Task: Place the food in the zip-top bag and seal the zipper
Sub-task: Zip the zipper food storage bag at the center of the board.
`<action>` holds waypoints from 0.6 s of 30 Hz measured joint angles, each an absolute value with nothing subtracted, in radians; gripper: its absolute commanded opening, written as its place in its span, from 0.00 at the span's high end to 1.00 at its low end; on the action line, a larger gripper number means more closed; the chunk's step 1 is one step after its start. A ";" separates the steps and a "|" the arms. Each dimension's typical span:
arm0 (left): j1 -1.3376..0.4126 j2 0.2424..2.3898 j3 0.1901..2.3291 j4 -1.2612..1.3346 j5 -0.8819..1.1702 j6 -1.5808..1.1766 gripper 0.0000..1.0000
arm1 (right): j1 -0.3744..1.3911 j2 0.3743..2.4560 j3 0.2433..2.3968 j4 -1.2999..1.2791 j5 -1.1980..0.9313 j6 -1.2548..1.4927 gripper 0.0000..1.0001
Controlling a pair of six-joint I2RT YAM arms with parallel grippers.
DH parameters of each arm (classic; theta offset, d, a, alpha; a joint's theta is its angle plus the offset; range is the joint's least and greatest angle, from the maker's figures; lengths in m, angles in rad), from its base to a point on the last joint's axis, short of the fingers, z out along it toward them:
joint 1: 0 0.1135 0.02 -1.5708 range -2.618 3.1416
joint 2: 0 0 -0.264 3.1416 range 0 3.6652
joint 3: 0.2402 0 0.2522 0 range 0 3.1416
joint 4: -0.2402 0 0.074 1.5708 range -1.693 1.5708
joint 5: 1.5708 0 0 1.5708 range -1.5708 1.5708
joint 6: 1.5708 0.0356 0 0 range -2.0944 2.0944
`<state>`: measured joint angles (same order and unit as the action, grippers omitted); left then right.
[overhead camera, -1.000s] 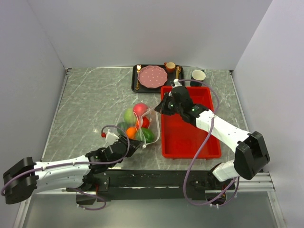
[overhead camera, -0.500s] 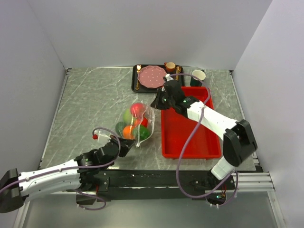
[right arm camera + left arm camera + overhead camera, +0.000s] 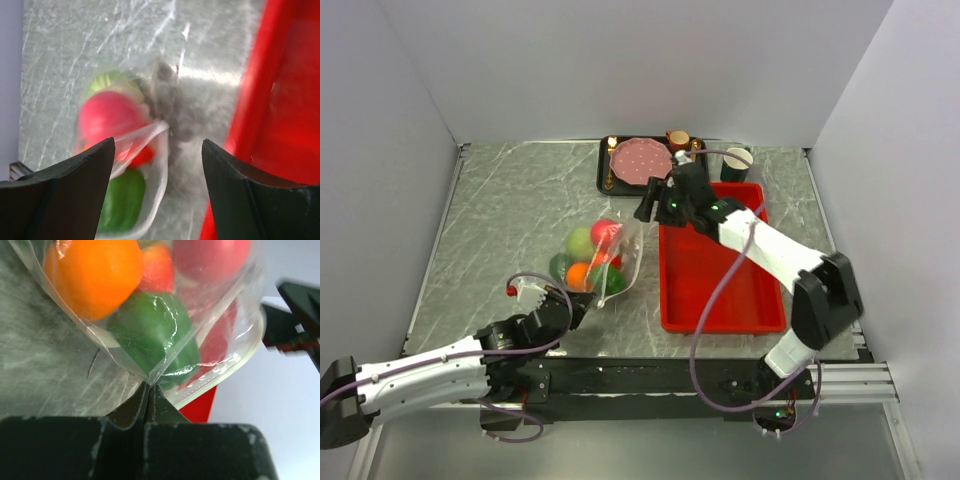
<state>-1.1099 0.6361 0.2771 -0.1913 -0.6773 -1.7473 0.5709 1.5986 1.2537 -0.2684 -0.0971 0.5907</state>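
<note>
The zip-top bag lies on the marble table left of the red tray, holding the food: a red apple, pale cabbage, orange and green pepper. My left gripper is shut on the bag's near corner, with the orange and pepper just beyond. The white zipper curves along the bag's right edge. My right gripper hangs open over the bag's far end, holding nothing. Its fingers straddle that end of the bag.
A red tray lies right of the bag, under my right arm. At the back, a black tray carries a pink plate and an orange cup. A dark cup stands beside it.
My right gripper has opened and let go of the bag's far end. The left gripper has shut on the near corner, and the bag has shifted a little to the left.
</note>
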 measured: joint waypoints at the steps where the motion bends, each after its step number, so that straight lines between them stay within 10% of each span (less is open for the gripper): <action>1: -1.110 0.646 0.280 -0.190 -0.680 -1.747 0.99 | 0.568 1.565 1.230 -0.271 -0.094 0.595 0.28; 7: -1.109 0.694 0.300 -0.169 -0.683 -1.723 0.99 | 0.565 1.283 1.044 -0.254 -0.104 0.631 0.46; 18: -1.073 0.742 0.326 -0.122 -0.659 -1.661 0.98 | 0.650 1.138 0.828 -0.253 -0.204 0.751 0.47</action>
